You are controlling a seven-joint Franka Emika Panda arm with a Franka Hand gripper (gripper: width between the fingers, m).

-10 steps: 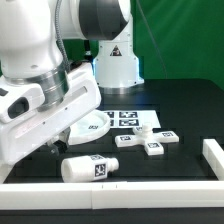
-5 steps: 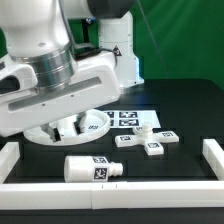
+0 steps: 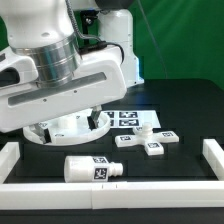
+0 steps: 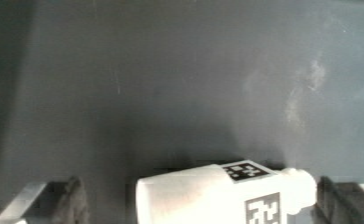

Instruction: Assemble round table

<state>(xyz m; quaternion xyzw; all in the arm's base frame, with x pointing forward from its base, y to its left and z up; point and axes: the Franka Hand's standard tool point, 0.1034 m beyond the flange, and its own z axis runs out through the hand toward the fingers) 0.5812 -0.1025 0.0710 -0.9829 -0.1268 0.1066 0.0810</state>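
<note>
Presently the arm [image 3: 50, 60] fills the near side of the exterior view, its wrist bent low over the black table [image 3: 185, 110], and the gripper [image 4: 197, 203] itself is visible there below the arm's own body. The wrist view gives the better evidence: two dark fingers [image 4: 42, 200] stand wide apart at either side of the picture with nothing clamped between them, and the leg [image 4: 223, 195] lies on its side between them only as seen in that view, one square tag facing the camera. The fingers are raised above the level of the leg; no contact is visible. Taking the marker board [image 3: 127, 117] as reference, the round disc [image 3: 85, 126] lies flat just beside it toward the exterior view's left, largely covered by the arm. The leg [image 3: 92, 170] lies well in front of the board, toward the camera. A single white cross-shaped part sits just in front of the board, between it and the leg. The border rail [image 3: 110, 190] runs in front of the board beyond the leg and plainly serves to keep loose parts on the work area. Judged from this layout, the wide opening is over the disc and not a line-up for picking the leg up across its round body. The leg is not yet seated in the disc, so assembly looks to be at an early stage.
</note>
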